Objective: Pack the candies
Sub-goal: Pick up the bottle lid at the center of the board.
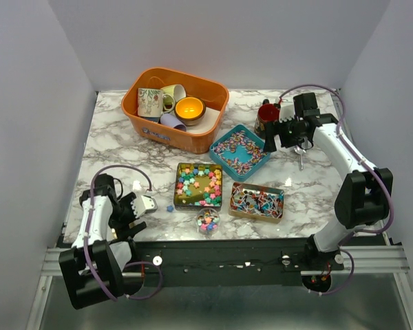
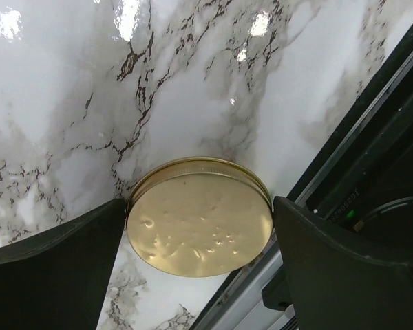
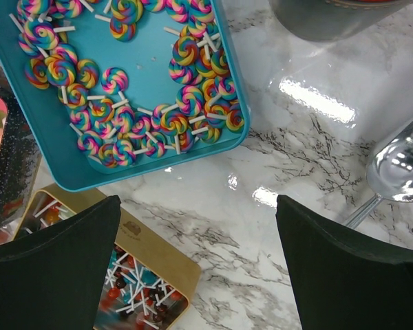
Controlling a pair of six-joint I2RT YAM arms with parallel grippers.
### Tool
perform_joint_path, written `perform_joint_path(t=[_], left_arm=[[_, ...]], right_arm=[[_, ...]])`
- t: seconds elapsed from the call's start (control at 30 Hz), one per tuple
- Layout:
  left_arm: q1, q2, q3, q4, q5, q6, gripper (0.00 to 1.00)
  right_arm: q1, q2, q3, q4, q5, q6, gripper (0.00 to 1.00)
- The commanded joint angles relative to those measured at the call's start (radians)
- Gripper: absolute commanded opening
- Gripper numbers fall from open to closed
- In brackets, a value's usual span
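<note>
Left end effector (image 2: 199,206) spread astride gold disc (image 2: 199,237), hidden from top; right end effector (image 3: 197,201) spread.

Candies (image 1: 198,184) lie in trays (image 1: 224,136) before a basket (image 1: 172,137), apparently of cups (image 1: 150,102).

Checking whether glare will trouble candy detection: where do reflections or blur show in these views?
Left wrist: bright glare spots along the top of the marble table, gold lid sharp; right wrist: a glare patch beside the teal tray, swirl lollipops crisp; top external: even light, soft shadows.
</note>
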Motion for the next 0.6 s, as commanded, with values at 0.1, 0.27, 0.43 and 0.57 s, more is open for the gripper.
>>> perform_joint_path(t=[0.1, 0.27, 0.43, 0.57], left_arm=[[-0.003, 0.005, -0.043, 0.046, -0.071, 0.036, 0.93], [-0.003, 0.029, -0.040, 0.050, -0.079, 0.056, 0.85], [-0.003, -0.018, 0.057, -0.012, 0.034, 0.036, 0.86], [-0.014, -0.026, 0.252, -0.163, 0.162, 0.036, 0.86]], right_arm=[[-0.003, 0.010, 0.049, -0.024, -0.045, 0.008, 1.00], [-0.003, 0.018, 0.063, -0.024, -0.059, 0.010, 1.00], [-0.003, 0.016, 0.086, -0.030, -0.060, 0.008, 0.99], [-0.003, 0.013, 0.099, -0.030, -0.069, 0.013, 0.99]])
